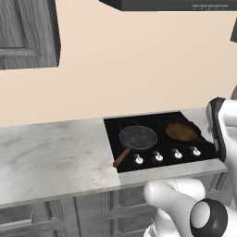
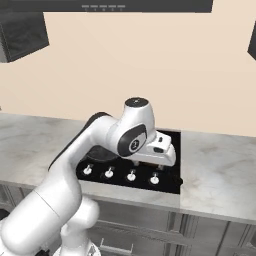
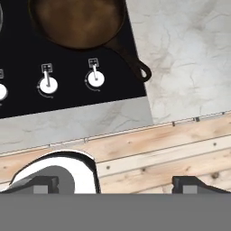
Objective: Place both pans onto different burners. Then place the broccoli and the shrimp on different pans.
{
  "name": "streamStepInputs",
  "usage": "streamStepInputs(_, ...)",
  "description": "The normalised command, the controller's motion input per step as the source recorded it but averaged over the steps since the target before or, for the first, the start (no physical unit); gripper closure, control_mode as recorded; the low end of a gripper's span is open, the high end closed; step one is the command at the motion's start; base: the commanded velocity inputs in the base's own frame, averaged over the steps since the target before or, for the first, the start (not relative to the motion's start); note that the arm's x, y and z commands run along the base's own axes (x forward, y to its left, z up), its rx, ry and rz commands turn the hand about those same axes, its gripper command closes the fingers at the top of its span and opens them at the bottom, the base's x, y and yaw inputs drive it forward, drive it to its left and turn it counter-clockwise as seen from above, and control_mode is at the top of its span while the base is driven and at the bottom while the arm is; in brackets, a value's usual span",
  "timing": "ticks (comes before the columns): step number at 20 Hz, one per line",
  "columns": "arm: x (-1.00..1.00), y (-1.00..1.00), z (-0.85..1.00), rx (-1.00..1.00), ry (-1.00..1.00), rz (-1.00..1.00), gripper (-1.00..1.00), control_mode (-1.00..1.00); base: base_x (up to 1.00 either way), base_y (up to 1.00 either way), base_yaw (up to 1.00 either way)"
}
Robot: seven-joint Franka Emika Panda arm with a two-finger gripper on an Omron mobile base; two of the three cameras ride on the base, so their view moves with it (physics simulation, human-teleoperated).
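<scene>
Both pans sit on the black cooktop (image 1: pixel 115 130). The dark grey pan (image 1: pixel 138 137) with its wooden handle (image 1: pixel 121 158) covers the front left burner. On the front right burner rests the brown pan (image 1: pixel 181 131) (image 3: pixel 76 20), its short dark handle (image 3: pixel 136 64) pointing toward the counter's front right. My gripper (image 3: pixel 116 184) (image 2: pixel 161 165) hangs above the counter's front edge near the cooktop's right front corner, open, with nothing between its fingers. The broccoli and the shrimp are out of view.
A row of white knobs (image 1: pixel 158 157) (image 3: pixel 94 79) lines the cooktop's front. Marble counter (image 1: pixel 51 152) (image 3: pixel 189 49) stretches to both sides. A range hood (image 1: pixel 171 4) hangs overhead, a dark wall cabinet (image 1: pixel 28 32) at the left. Wooden floor (image 3: pixel 180 149) lies below the counter edge.
</scene>
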Motion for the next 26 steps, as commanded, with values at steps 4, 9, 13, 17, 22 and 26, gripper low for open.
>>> streamStepInputs(4, 0.00, 0.25, 0.00, 0.00, -0.03, 0.00, -1.00, -1.00, 0.00, 0.00, 0.00)
streamStepInputs(9, 0.00, 0.19, 0.02, 0.00, -0.01, 0.00, -1.00, -1.00, 0.00, 0.00, 0.00)
streamStepInputs(13, 0.00, 0.02, 0.01, 0.00, 0.00, 0.01, -1.00, 1.00, -0.03, 0.00, 0.01)
streamStepInputs(17, 0.00, 0.00, 0.00, 0.00, 0.00, 0.00, -1.00, 1.00, -0.37, -0.52, 0.02)
streamStepInputs(22, 0.00, 0.00, 0.00, 0.00, 0.00, 0.00, -1.00, 1.00, -0.30, -0.95, 0.00)
streamStepInputs(26, 0.00, 0.00, 0.00, 0.00, 0.00, 0.00, -1.00, 1.00, -0.20, -0.96, 0.00)
